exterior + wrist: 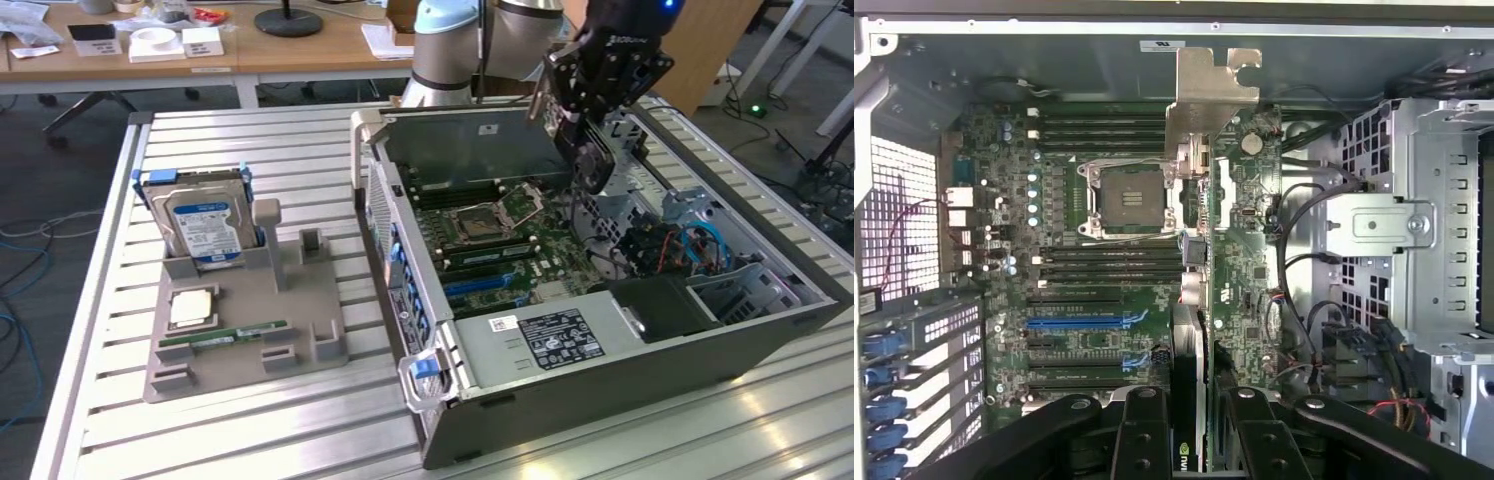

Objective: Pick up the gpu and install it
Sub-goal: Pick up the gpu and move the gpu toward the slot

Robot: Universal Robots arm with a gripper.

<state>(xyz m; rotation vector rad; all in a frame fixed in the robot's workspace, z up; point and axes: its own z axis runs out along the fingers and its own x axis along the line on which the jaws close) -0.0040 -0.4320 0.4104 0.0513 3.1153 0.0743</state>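
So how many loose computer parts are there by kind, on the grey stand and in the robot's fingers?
Hard drive: 1
Processor chip: 1
RAM stick: 1
gpu, gripped by the fingers: 1
Total: 4

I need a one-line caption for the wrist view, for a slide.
The gripper holds the gpu edge-on above the motherboard of the open case.

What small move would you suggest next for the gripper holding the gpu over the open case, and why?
Probably rotate the gripper, without lowering yet, until the card lines up with the blue slot. It is shut on the gpu above the motherboard, and in the wrist view the card's long edge runs crosswise to that slot, so lowering now would likely miss it.
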